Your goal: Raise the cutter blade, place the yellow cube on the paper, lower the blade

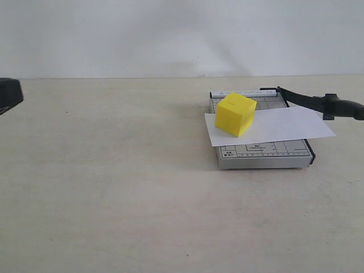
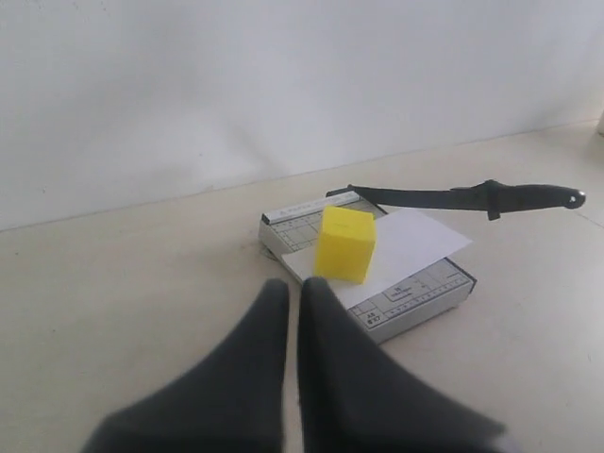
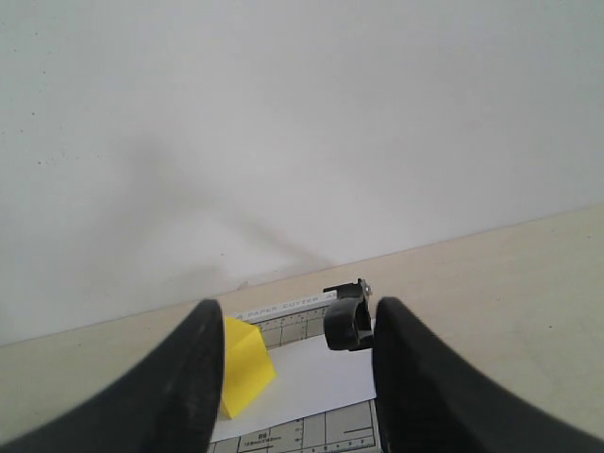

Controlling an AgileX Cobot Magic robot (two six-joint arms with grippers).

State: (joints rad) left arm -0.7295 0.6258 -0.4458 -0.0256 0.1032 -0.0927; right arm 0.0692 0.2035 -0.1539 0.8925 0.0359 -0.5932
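The yellow cube sits on the white paper, which lies across the grey cutter base. The cutter blade is raised at a slant, its thick handle out past the base. My right gripper is open; the handle end shows between its fingers, close to one fingertip. My left gripper is shut on nothing, far back from the cube.
Bare beige tabletop spreads left of and in front of the cutter. A plain white wall backs the table. A dark part of the left arm shows at the far left edge.
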